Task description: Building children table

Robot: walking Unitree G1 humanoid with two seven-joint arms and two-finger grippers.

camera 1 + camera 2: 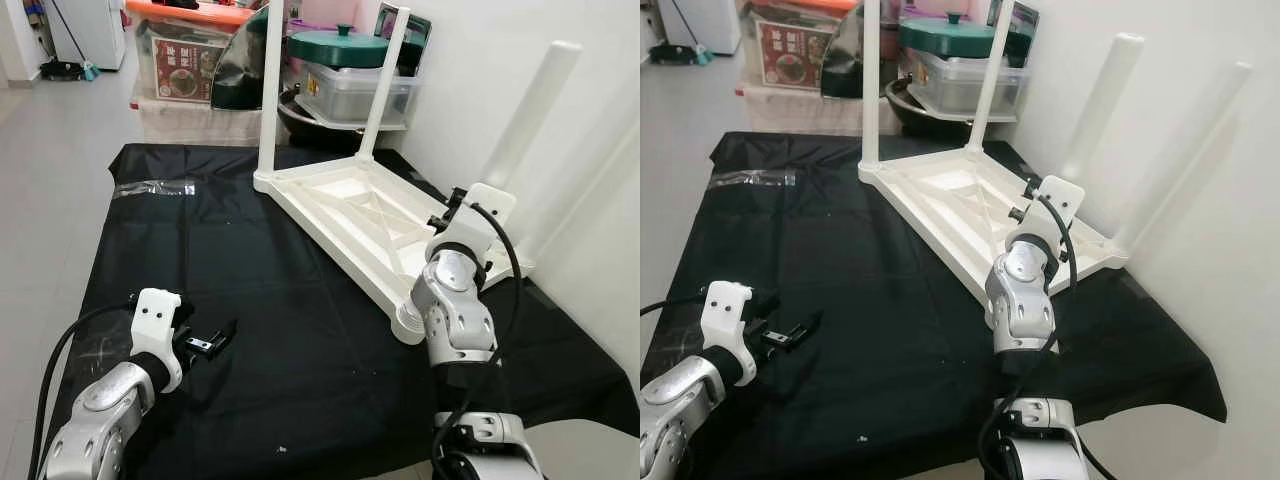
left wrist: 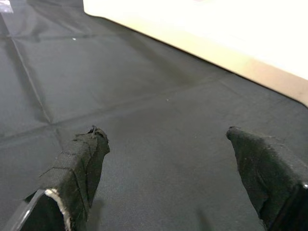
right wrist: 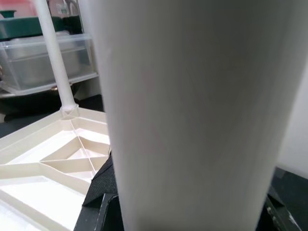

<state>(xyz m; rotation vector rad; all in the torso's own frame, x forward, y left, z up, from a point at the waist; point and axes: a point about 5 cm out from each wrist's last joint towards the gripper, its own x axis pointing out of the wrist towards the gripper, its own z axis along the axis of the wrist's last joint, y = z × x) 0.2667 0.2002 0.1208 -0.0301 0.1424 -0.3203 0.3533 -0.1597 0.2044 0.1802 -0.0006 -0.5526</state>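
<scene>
**Upturned table, leg in right grip**

White table top [image 1: 350, 215] lying underside up on the black mat [image 1: 250, 300], against the wall; two legs [image 1: 269, 90] upright at its far corners. Right gripper [image 1: 450, 212] at the near corner away from the wall, fingers clamped around a third leg [image 1: 1095, 110]. Left gripper [image 2: 168, 163] low over the mat, well apart from the table top, fingers [image 2: 79, 168] spread wide, holding nothing. Storage boxes [image 1: 350, 90] stacked beyond the table top.
</scene>
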